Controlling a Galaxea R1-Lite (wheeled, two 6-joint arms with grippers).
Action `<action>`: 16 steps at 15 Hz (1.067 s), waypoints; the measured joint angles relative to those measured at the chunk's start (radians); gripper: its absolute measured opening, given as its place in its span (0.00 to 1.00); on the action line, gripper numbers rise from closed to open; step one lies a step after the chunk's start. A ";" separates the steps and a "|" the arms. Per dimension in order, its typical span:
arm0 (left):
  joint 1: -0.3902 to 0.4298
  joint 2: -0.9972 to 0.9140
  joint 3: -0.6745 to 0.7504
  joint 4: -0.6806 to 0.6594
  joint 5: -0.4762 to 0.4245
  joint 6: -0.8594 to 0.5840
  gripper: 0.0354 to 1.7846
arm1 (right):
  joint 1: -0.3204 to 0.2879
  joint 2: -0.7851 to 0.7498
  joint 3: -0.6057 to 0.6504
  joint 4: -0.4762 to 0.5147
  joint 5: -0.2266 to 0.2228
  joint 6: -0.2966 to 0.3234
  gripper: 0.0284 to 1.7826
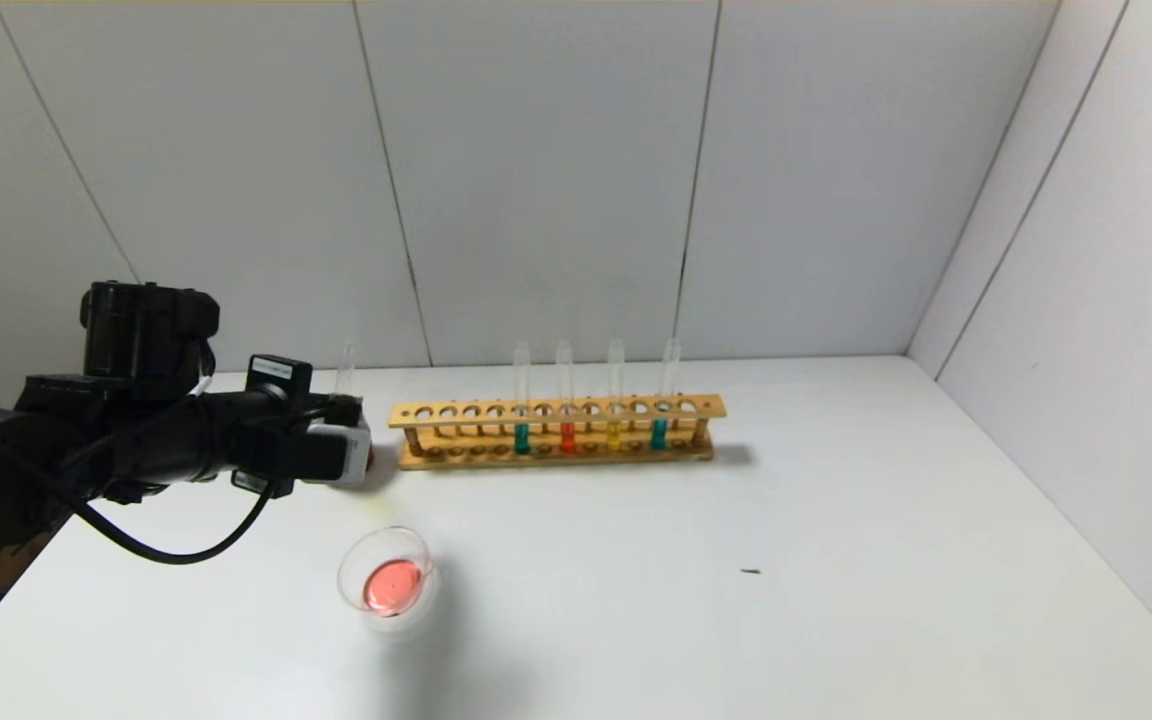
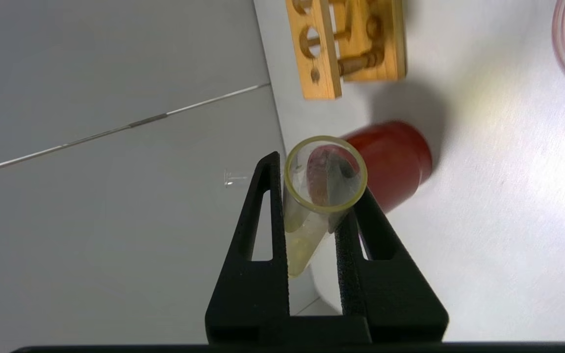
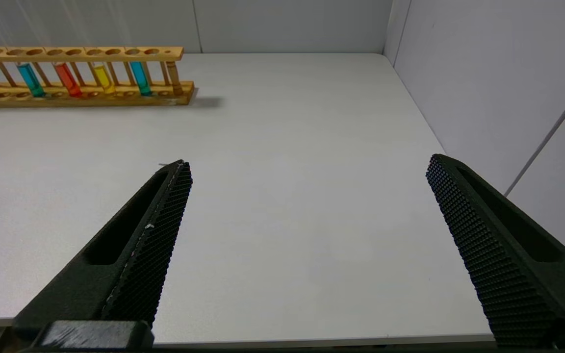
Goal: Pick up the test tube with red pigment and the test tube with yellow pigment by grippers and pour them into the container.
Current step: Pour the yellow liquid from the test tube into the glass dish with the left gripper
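My left gripper point(image 1: 351, 412) is shut on a clear test tube point(image 2: 312, 196) with a yellowish film inside and almost no liquid. In the head view the tube point(image 1: 347, 368) is hidden by the gripper, left of the rack. It is over a dark red cup point(image 2: 400, 162). The container point(image 1: 386, 580), a clear glass dish, holds pink-red liquid on the table nearer me. An orange-red tube point(image 1: 567, 437) and a yellow tube point(image 1: 614, 435) stand in the wooden rack point(image 1: 556, 412). My right gripper point(image 3: 307, 166) is open and empty above the table's near right part.
Two teal tubes point(image 1: 522, 438) point(image 1: 658, 433) also stand in the rack. The rack's end point(image 2: 321, 59) lies close to the red cup. A small dark speck point(image 1: 751, 571) is on the white table. Grey walls close the back and right side.
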State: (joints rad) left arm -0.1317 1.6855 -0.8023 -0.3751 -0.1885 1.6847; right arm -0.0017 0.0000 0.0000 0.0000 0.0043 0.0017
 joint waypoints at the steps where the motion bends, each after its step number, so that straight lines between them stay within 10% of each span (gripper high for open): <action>1: -0.002 0.001 0.004 0.000 0.013 0.041 0.16 | 0.000 0.000 0.000 0.000 0.000 0.000 0.98; 16: -0.079 0.031 0.078 -0.009 0.181 0.334 0.16 | 0.000 0.000 0.000 0.000 0.000 0.000 0.98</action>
State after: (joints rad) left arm -0.2102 1.7170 -0.7240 -0.3843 -0.0072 2.0185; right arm -0.0017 0.0000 0.0000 0.0000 0.0043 0.0013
